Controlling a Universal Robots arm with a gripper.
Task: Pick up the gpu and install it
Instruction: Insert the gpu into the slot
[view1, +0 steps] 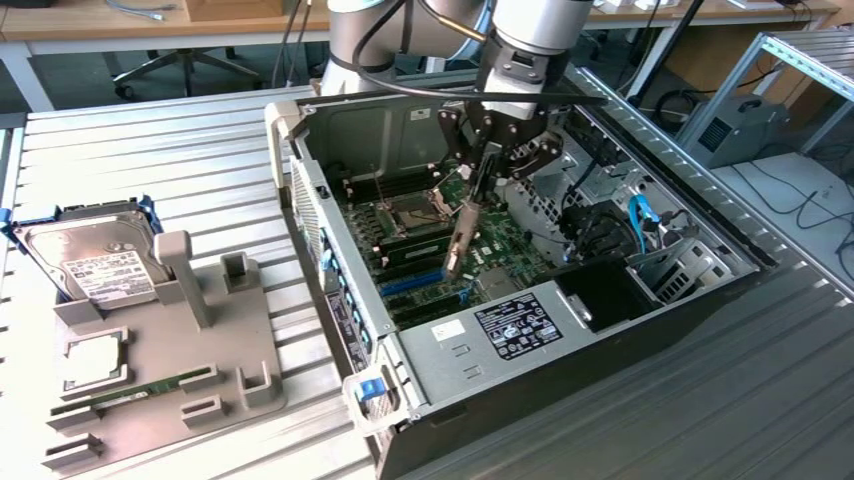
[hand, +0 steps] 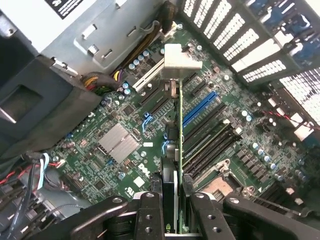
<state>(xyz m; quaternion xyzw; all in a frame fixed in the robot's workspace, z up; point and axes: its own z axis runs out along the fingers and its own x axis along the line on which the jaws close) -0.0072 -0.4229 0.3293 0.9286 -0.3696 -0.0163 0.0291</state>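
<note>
Tool (hand: 172, 200) pinching slim green gpu (hand: 175, 135) edge-on above glossy motherboard (hand: 115, 145).

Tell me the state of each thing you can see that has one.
gpu: held on edge above the motherboard, not yet seated.
gripper: shut on the gpu.
computer case: side open.
hard drive: resting in the gray holder.

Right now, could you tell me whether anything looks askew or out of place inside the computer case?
Nothing looks damaged. The gpu hangs edge-down and slightly tilted over the motherboard, gripped by the pincer and not seated in a slot.
</note>
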